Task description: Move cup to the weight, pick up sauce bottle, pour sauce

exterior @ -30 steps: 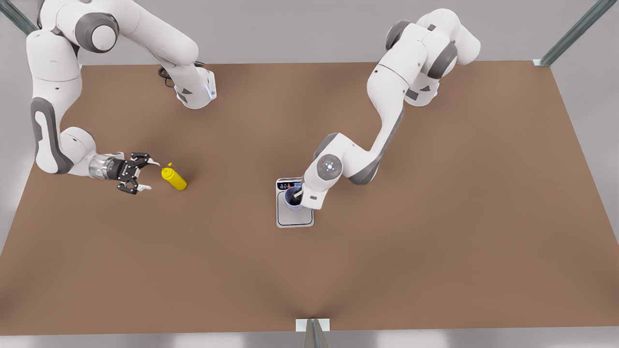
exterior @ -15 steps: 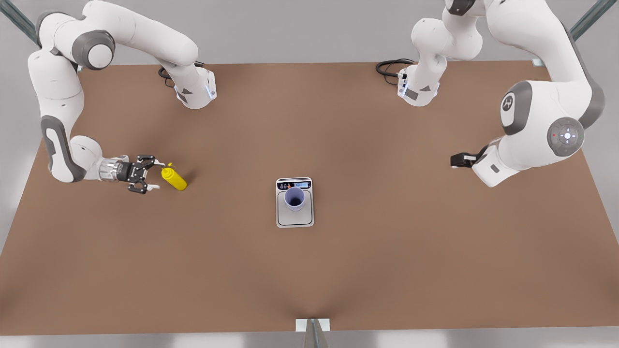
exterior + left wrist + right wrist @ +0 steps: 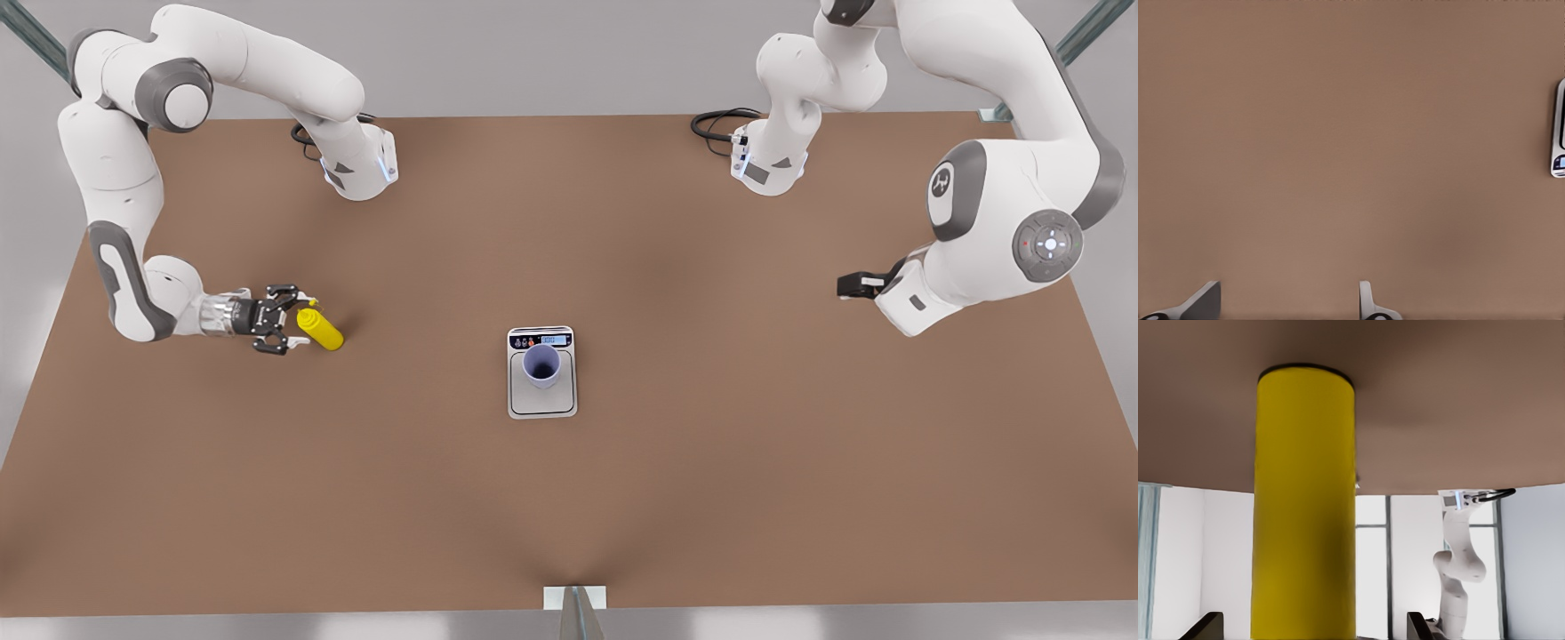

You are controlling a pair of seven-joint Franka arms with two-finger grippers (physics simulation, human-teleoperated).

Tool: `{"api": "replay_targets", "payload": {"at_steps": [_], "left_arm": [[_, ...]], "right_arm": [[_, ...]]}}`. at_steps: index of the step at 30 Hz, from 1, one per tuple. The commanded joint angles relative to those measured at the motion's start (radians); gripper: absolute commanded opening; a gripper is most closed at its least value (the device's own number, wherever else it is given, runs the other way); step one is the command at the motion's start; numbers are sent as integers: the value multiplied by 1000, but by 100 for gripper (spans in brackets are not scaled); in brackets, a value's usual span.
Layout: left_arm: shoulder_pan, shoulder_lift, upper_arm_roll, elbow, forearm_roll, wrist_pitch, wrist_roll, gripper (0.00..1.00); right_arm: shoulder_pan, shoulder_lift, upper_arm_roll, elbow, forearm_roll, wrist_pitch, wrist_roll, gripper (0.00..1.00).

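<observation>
The lavender-blue cup [image 3: 541,364] stands upright on the weight [image 3: 542,404], close to its display end, with nothing touching it. The weight's edge [image 3: 1559,127] also shows in the left wrist view. The yellow sauce bottle [image 3: 322,330] stands on the brown table at the front view's left. My right gripper [image 3: 297,325] is level with it and open, one finger on each side of the bottle's body [image 3: 1305,507]. My left gripper [image 3: 846,286] waits at the front view's right, open and holding nothing, its fingertips [image 3: 1205,301] over bare table.
Both arm bases [image 3: 356,169] [image 3: 769,164] stand at the table's far edge, with black cables [image 3: 716,124] beside them. A metal bracket [image 3: 575,600] sits at the near edge. Brown tabletop [image 3: 711,462] stretches between the bottle and the weight.
The left arm has let go of the cup on the weight and swung away to the front view's right. My right gripper has crept forward until its fingers flank the bottle.
</observation>
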Motion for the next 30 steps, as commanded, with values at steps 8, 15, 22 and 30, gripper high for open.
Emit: {"api": "replay_targets", "payload": {"at_steps": [8,15,22,30], "left_arm": [[0,1,0,0,2,0,0,100],[0,1,0,0,3,0,-2,100],[0,9,0,0,3,2,-2,100],[0,9,-3,34,0,-11,-8,100]], "right_arm": [[8,13,28,-8,-2,23,-1,94],[9,14,45,-9,-2,40,-21,52],[6,14,45,-8,-3,39,-69,31],[62,-49,45,124,11,39,32,30]]}}
